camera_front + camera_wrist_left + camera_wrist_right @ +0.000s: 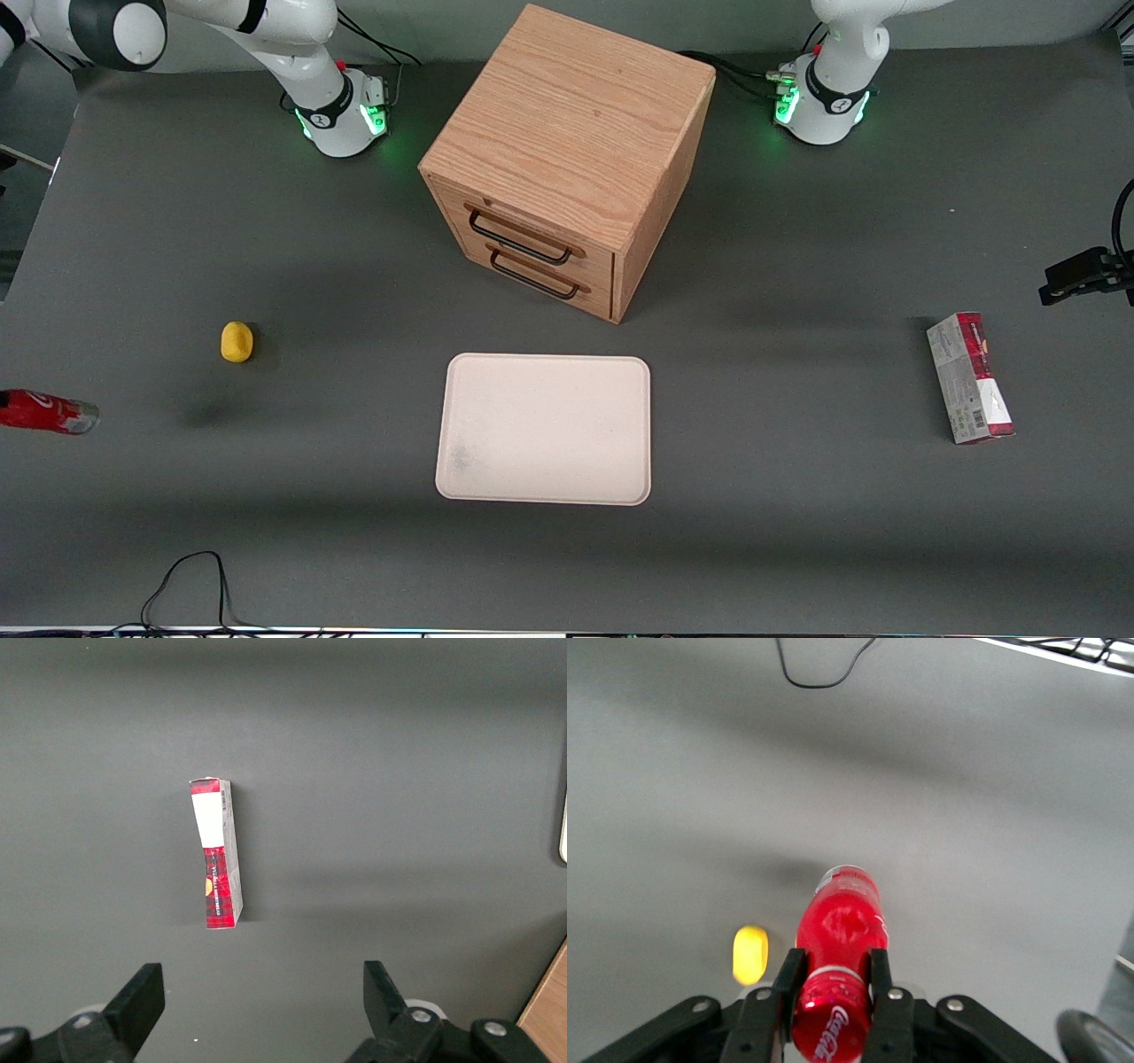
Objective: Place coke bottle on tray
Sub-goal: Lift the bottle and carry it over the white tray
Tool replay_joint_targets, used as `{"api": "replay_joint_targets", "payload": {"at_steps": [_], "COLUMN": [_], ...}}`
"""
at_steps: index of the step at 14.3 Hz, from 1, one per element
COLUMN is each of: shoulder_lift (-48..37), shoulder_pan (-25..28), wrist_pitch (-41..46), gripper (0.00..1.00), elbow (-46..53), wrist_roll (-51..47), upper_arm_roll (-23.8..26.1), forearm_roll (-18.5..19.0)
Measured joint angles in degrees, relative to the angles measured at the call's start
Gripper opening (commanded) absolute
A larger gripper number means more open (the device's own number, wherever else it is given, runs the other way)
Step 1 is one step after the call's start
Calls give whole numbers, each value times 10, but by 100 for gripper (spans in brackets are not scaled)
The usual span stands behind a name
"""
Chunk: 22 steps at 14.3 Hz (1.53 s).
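The coke bottle (49,413) is red with a silvery base and hangs level in the air at the working arm's end of the table, partly cut off by the edge of the front view. In the right wrist view my right gripper (835,962) is shut on the bottle (841,926) just below its red cap, one black finger (788,973) on each side. The gripper itself is outside the front view. The cream-white tray (544,429) lies flat at the table's middle, in front of the wooden cabinet, far from the bottle. Nothing lies on the tray.
A small yellow lump (236,342) lies on the table between bottle and tray, also in the right wrist view (750,954). The wooden drawer cabinet (567,159) stands at the middle. A red-and-grey carton (970,377) lies toward the parked arm's end. A black cable (186,585) loops near the front edge.
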<state>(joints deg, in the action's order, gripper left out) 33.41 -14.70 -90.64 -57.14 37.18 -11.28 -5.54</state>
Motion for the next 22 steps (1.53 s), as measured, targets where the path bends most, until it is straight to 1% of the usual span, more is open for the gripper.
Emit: {"api": "replay_joint_targets", "payload": {"at_steps": [5, 8, 9, 11, 15, 18, 22], "shoulder_lift": [-96, -123, -124, -125, -132, -129, -103], "shoulder_pan": [-1, 5, 19, 73, 220, 321, 422], "wrist_pitch": [80, 103, 112, 121, 123, 110, 73], "gripper": [0, 0, 0, 0, 0, 0, 0], "elbow": [10, 9, 9, 9, 9, 7, 5], "wrist_roll": [22, 24, 17, -35, -198, -303, -412], "upper_arm_roll": [-3, 7, 12, 17, 22, 24, 31], "forearm_roll": [11, 10, 10, 10, 10, 11, 11]}}
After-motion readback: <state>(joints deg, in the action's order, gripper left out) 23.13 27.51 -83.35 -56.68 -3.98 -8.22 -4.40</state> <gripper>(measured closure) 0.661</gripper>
